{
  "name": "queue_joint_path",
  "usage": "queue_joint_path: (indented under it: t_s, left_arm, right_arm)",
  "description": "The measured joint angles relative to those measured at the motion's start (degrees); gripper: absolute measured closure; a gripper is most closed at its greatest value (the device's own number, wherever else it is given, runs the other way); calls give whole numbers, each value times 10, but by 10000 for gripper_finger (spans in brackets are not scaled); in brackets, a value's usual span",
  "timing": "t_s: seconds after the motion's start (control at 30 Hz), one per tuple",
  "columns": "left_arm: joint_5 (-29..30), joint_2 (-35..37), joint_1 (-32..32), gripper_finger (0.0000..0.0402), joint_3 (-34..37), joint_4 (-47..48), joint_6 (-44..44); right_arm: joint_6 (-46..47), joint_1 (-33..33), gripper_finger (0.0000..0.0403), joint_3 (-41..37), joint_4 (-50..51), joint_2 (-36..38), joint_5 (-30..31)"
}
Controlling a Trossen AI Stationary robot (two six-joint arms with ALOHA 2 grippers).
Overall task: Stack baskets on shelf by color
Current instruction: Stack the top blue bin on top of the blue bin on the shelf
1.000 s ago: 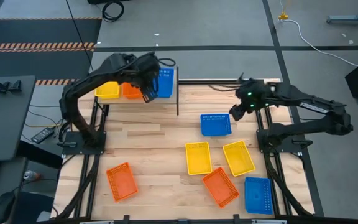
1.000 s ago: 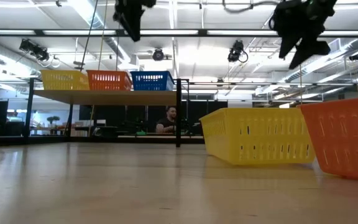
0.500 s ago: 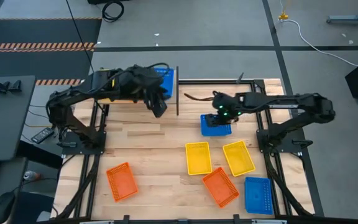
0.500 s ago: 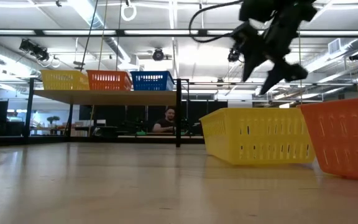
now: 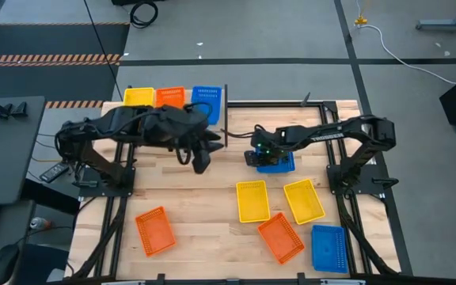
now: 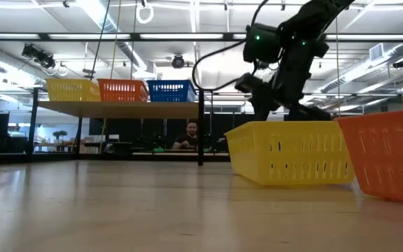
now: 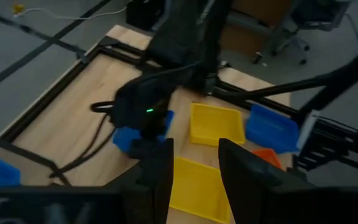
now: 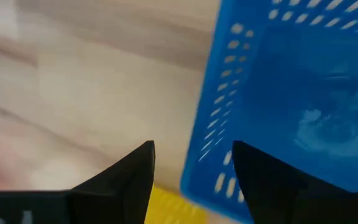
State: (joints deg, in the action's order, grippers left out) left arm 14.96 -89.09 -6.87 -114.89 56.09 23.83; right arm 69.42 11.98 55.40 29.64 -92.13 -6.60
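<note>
Down low, right gripper [image 8: 191,163] with fingers spread apart, straddling the near wall of a blue basket [image 5: 279,161] on the tabletop, nothing clamped. Beyond it: two yellow baskets [image 5: 252,200], two orange baskets [image 5: 280,237] and another blue one. Farther off, left gripper [image 5: 199,162] partly parted and empty, hanging over bare table beside the shelf [image 6: 117,108] with one yellow, one orange, one blue basket.

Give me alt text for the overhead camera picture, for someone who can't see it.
Seen from above, the right gripper reaches open over the near-left edge of a blue basket on the wooden table, while the left gripper hovers nearby. One yellow, one orange and one blue basket sit on the shelf; six more lie on the table.
</note>
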Motion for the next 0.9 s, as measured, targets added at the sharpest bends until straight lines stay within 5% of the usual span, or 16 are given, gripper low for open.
queue_joint_path:
  t_s: [0.23, 0.5, 0.73, 0.9]
  left_arm:
    - [20, 7, -35, 273, 0, 1, -4]
    - [56, 8, -30, 285, 0, -2, -23]
    - [60, 8, -19, 285, 0, -54, -25]
    - [76, 8, -19, 285, 0, -76, -19]
  right_arm:
    - [-29, 2, 224, 0, -5, -12, 21]
    - [-184, 1, 384, 0, -66, 5, -71]
    - [-302, 9, 362, 45, 28, 42, -74]
    - [-363, 29, 387, 109, 106, 71, -51]
